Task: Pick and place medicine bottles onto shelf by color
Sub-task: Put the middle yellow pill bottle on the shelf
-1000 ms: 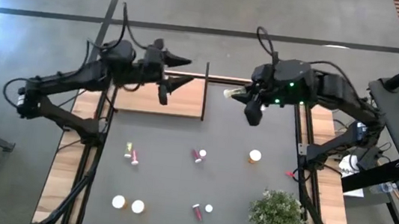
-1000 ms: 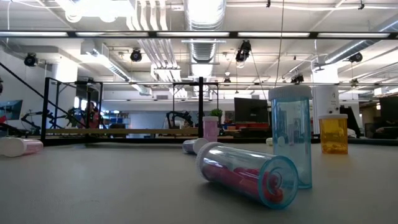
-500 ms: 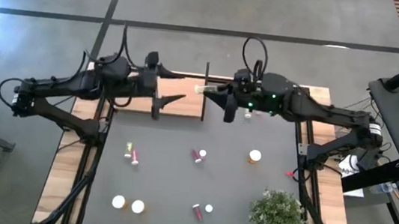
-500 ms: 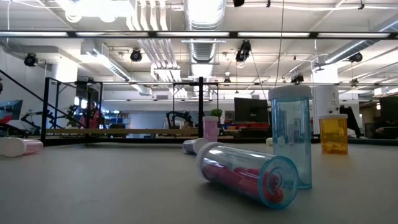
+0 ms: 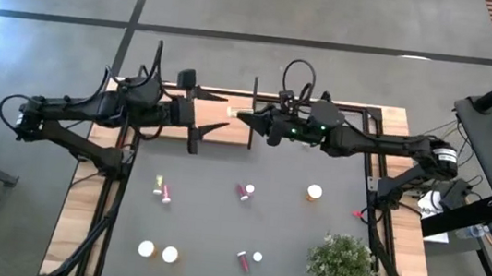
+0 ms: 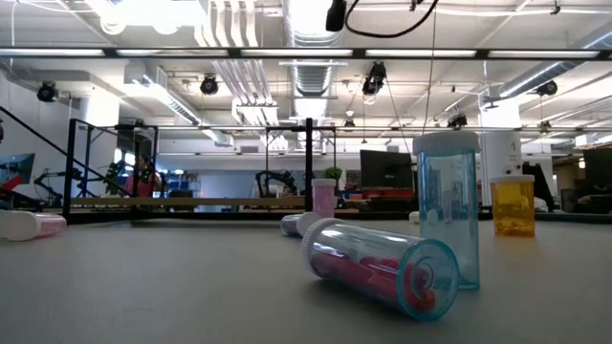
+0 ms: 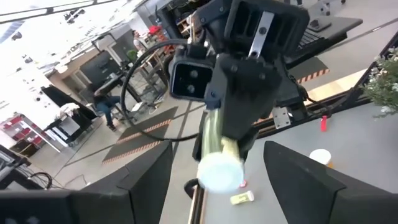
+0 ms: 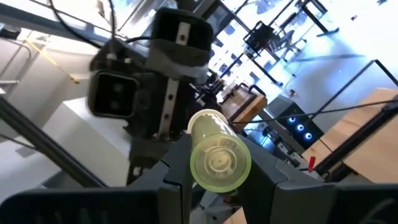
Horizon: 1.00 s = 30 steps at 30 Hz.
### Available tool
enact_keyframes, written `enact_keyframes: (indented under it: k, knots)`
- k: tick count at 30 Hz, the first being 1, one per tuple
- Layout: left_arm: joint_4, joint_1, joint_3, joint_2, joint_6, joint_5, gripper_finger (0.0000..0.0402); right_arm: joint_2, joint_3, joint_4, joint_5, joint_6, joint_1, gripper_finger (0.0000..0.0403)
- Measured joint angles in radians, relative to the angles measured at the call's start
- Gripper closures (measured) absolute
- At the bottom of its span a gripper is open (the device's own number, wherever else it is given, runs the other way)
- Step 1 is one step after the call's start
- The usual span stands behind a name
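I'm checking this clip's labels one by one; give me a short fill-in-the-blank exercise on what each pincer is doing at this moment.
1. The right pincer is shut on a yellow-green bottle with a ____ cap.
2. The left pincer is ____ and holds nothing.
3. Both pincers meet above the light-wood ____ at the table's far edge.
4. In the low view, the pink bottle nearest the camera is lying on its ____.

Missing words: white; open; shelf; side

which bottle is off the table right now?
The yellow-green bottle, clamped in the right gripper above the shelf edge; every other bottle sits on the tabletop.
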Motion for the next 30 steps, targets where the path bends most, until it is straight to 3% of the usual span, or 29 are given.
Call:
enact_keyframes:
  k: [9, 15, 30]
  knots:
    - [0.0, 0.0, -0.004, 0.0, 0.005, 0.001, 0.0164, 0.071, 0.107, 0.001, -0.047, -0.012, 0.0, 0.0319]
    - [0.0, 0.0, -0.008, 0.0, 0.025, -0.078, 0.0166, 0.087, 0.148, -0.005, -0.097, -0.022, 0.002, 0.0319]
    - [0.008, -0.017, -0.007, 0.0, 0.018, -0.064, 0.0238, 0.086, 0.147, -0.046, -0.096, -0.039, -0.008, 0.0319]
